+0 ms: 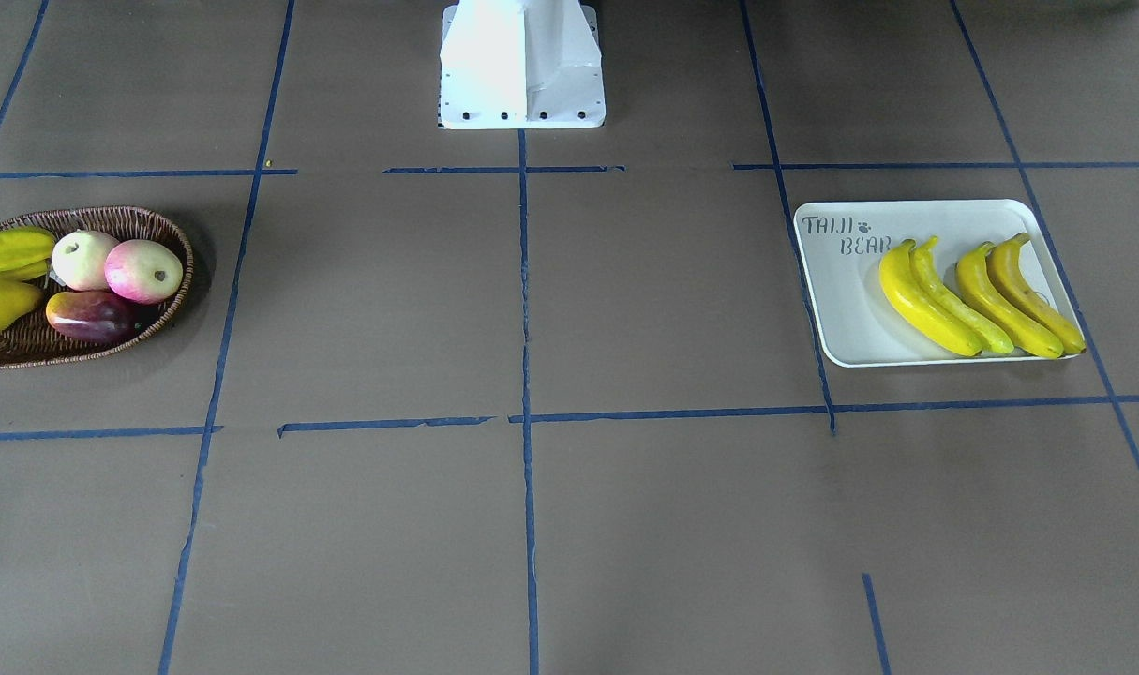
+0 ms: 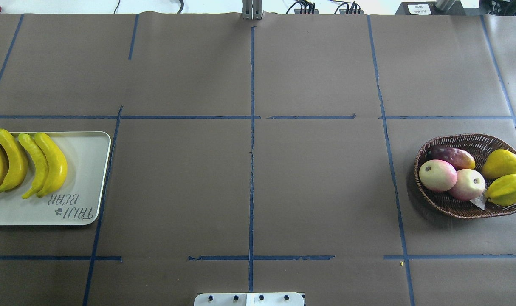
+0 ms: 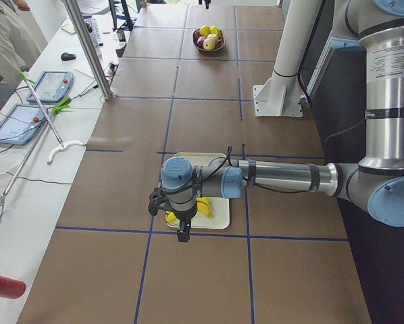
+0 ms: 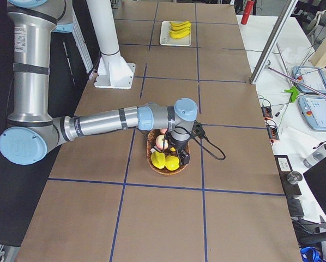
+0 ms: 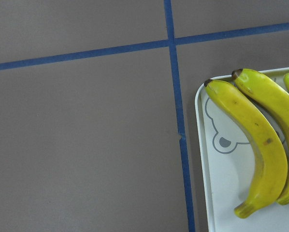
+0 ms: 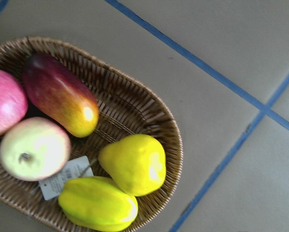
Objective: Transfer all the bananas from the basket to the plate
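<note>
Several bananas point(image 1: 981, 295) point(image 2: 28, 163) lie side by side on the plate point(image 1: 841, 309) point(image 2: 83, 170), an off-white tray with "TAIJI BEAR" lettering. The left wrist view shows two bananas point(image 5: 253, 140) over the plate's point(image 5: 222, 193) bear drawing. My left gripper point(image 3: 182, 233) hangs over the plate's near edge; it appears only in the left side view, so I cannot tell its state. The wicker basket point(image 1: 171, 234) point(image 2: 453, 140) point(image 6: 135, 96) holds two apples, a mango and two yellow-green fruits. My right gripper point(image 4: 182, 159) hovers above the basket point(image 4: 165, 171); whether it is open or shut cannot be told.
The white robot base point(image 1: 522, 84) point(image 2: 249, 299) stands at the table's robot-side edge. Blue tape lines grid the brown table. Beside the table, a white bench carries tablets point(image 3: 50, 84), cables and a metal pole point(image 3: 87, 47). A person stands at the bench's far corner.
</note>
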Available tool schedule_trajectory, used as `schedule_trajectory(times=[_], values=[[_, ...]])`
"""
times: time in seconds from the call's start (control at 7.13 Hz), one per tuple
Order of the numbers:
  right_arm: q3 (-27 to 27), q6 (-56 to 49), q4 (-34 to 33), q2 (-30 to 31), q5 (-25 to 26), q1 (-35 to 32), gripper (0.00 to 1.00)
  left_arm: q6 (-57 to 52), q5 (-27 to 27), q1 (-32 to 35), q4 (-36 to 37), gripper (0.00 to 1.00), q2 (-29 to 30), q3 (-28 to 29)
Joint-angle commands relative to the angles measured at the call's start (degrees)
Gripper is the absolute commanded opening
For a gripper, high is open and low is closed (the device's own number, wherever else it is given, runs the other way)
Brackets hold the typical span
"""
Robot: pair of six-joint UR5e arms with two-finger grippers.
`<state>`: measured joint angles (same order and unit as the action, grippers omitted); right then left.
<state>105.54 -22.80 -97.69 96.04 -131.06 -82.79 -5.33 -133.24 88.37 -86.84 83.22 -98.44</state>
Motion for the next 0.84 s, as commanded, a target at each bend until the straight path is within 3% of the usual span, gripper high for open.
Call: schedule_trajectory(times=[0.0,0.28,0.7], values=[[-6.81,0.90,0.05,1.16,-1.81,-7.71,0.97,-0.11,-0.88,1.10,0.01,1.00,-0.25,-0.09],[-7.11,7.73,0.48,2.14,-1.31,-8.44,0.97,-0.20,-0.79,1.28,-0.08,1.00,-0.52,0.96],[-6.75,8.12,1.63,2.05,-0.51,-8.18,0.99,-0.20,-3.25,1.28,-1.57,1.00,-0.78,0.35]])
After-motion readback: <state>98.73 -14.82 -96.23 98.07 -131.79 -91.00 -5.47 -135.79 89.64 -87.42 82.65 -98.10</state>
